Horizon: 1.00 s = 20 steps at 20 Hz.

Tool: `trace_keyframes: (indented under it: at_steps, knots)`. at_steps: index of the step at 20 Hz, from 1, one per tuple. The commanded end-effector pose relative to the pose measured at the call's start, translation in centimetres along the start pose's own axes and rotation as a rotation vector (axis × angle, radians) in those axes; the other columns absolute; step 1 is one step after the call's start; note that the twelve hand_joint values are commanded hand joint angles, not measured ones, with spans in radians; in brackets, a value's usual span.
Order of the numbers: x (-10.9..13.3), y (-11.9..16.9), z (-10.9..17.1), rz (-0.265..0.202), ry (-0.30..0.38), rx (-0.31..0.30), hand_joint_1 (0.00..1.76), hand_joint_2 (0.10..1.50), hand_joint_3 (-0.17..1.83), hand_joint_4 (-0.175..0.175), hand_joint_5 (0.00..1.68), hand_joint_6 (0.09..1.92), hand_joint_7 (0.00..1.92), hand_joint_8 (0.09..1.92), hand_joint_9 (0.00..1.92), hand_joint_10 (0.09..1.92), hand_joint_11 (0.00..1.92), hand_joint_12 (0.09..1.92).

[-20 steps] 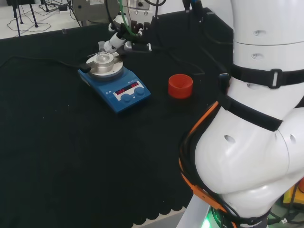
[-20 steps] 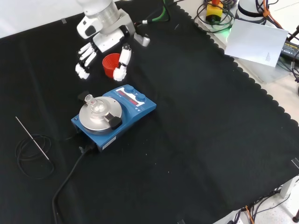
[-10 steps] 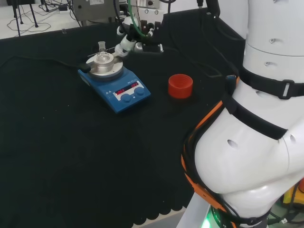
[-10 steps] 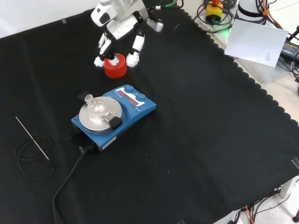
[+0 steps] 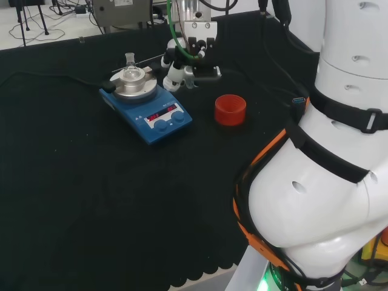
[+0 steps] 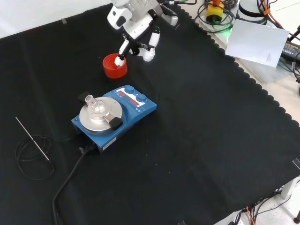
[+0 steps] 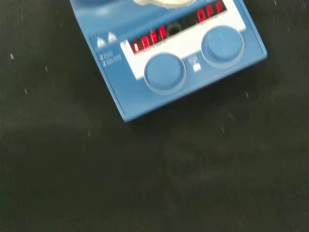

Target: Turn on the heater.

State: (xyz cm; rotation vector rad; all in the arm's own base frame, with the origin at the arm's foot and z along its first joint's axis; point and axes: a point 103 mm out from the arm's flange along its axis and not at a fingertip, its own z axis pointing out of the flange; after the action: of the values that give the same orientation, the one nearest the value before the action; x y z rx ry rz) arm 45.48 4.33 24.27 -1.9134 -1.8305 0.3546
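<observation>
In the front view a thin metal probe [image 6: 32, 137] on a coiled cable lies far left on the cloth. Right of it sits the blue hotplate stirrer [image 6: 115, 117], a small glass flask [image 6: 95, 104] on its plate, its two knobs [image 7: 164, 71] untouched. Above it stands the red ribbed ring [image 6: 114, 65]. The hand [image 6: 139, 39] has swung rightward across the last second, from left of the ring to just over its right rim, fingers hanging relaxed and holding nothing. It now hovers behind the heater's control side, so reaching down to a knob looks next.
</observation>
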Motion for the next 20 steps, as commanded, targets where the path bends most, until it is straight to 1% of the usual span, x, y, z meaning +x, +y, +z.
trace_keyframes:
  at_steps: [1,6,10,13,15,20]
  knots:
    - [0.1,-2.3,2.6,0.018,-0.05,0.081,1.11,1.07,-0.17,-0.074,0.25,0.09,1.31,1.1,1.51,0.87,1.41,0.93]
    - [0.6,-2.5,4.2,0.016,-0.079,0.143,1.12,1.08,-0.17,-0.071,0.23,0.09,1.38,1.16,1.56,0.96,1.51,0.95]
    - [1.0,-2.2,5.2,0.017,-0.109,0.176,1.19,1.12,-0.17,-0.064,0.22,0.09,1.42,1.26,1.58,1.1,1.55,1.02]
    - [1.4,-2.0,5.6,0.013,-0.132,0.197,1.24,1.14,-0.17,-0.057,0.21,0.09,1.44,1.37,1.6,1.19,1.52,1.09]
    - [1.6,-1.7,5.7,0.01,-0.151,0.223,1.28,1.16,-0.17,-0.053,0.21,0.09,1.44,1.44,1.6,1.23,1.47,1.13]
    - [2.0,-1.2,5.6,0.003,-0.165,0.27,1.35,1.19,-0.17,-0.043,0.21,0.09,1.44,1.53,1.58,1.3,1.38,1.22]
